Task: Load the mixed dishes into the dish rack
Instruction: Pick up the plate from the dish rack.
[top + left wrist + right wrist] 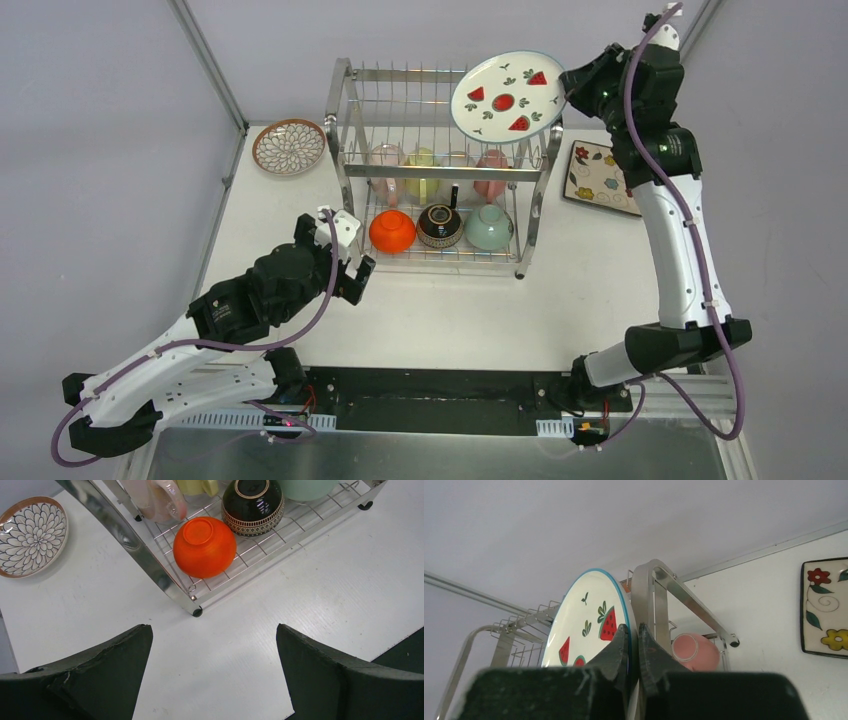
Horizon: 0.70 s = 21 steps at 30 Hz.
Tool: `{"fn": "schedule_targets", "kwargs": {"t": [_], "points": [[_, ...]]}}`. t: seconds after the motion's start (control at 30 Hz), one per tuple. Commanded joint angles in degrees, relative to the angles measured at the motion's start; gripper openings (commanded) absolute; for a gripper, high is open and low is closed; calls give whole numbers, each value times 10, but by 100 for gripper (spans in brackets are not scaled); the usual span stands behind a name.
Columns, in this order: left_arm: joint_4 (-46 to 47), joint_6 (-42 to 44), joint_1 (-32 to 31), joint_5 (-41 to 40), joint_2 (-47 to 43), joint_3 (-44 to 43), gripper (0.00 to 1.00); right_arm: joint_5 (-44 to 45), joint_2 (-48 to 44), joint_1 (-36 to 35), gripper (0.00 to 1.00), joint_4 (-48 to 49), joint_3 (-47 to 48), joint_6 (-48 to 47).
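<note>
The right tool (633, 645) is pinched narrow on the rim of the watermelon plate (505, 97), one finger on each face. It holds the plate tilted in the air above the right end of the dish rack (345, 110). The plate is round, glossy white with a blue edge and red watermelon slices.

The rack is shiny steel wire with upright posts and stands toward the far edge of the white bench (450, 310). On its bottom shelf, upside down in a row, sit an orange bowl (204, 545), a brown patterned bowl (252, 505) and a mint bowl (489, 227). Pastel cups (422, 165) lie behind them.

The left tool (215, 670) gapes wide and empty over the bench near the rack's front left foot.

A brown-rimmed petal plate (288, 146) lies at the far left corner. A square floral plate (602, 177) lies by the right edge.
</note>
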<state>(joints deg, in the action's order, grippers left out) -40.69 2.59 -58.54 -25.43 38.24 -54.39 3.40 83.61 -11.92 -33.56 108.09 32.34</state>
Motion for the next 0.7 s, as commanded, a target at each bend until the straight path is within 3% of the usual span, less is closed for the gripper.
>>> {"fn": "schedule_targets", "kwargs": {"t": [0.0, 0.17, 0.33, 0.5, 0.57, 0.67], "points": [[22, 10, -2, -1, 1, 1, 99, 62, 8, -43, 0, 12, 83, -63], [23, 8, -2, 2, -4, 2, 99, 165, 29, -108, 0, 17, 134, -163], [22, 9, -2, -1, -16, 6, 99, 287, 36, -187, 0, 116, 122, -325], [22, 10, -2, -1, -26, 11, 99, 287, 39, -235, 0, 235, 104, -325], [22, 12, -2, 0, -26, 11, 99, 364, 43, -246, 0, 254, 111, -476], [21, 13, -2, 2, -23, 10, 99, 370, 39, -257, 0, 270, 108, -495]]}}
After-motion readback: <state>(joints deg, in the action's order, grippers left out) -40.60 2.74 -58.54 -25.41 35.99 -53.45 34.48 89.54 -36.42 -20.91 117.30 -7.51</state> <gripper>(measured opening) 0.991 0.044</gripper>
